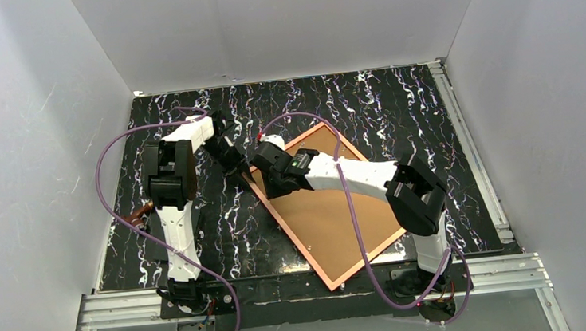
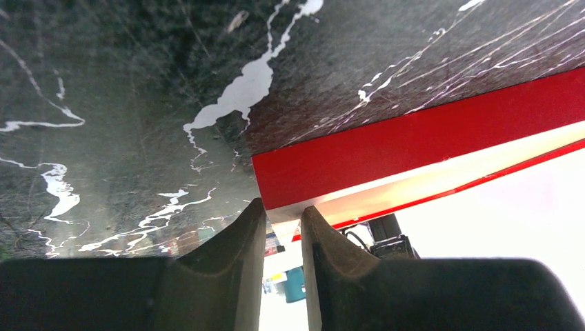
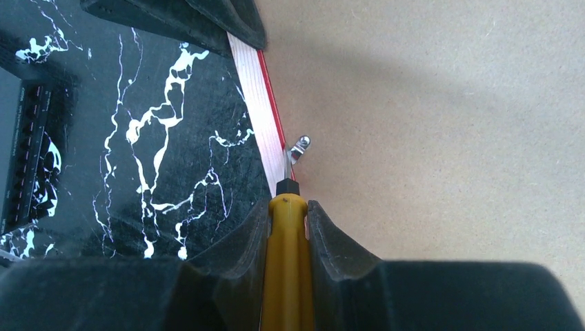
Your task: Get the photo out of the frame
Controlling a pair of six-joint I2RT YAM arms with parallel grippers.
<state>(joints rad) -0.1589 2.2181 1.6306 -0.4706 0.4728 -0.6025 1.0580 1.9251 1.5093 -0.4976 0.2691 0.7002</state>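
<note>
The frame lies face down on the black marbled table, its orange-pink rim around the photo's brown board back; the print side is hidden. My left gripper is shut on the frame's left corner; in the left wrist view the red frame is raised off the table there. My right gripper is shut on a yellow-handled tool. The tool's thin metal tip sits by a small metal tab at the frame's pale rim, beside the board.
The table is walled in white on three sides, with metal rails along its near and right edges. Purple cables loop over both arms. My left gripper's fingers show at the top of the right wrist view, close to the tool.
</note>
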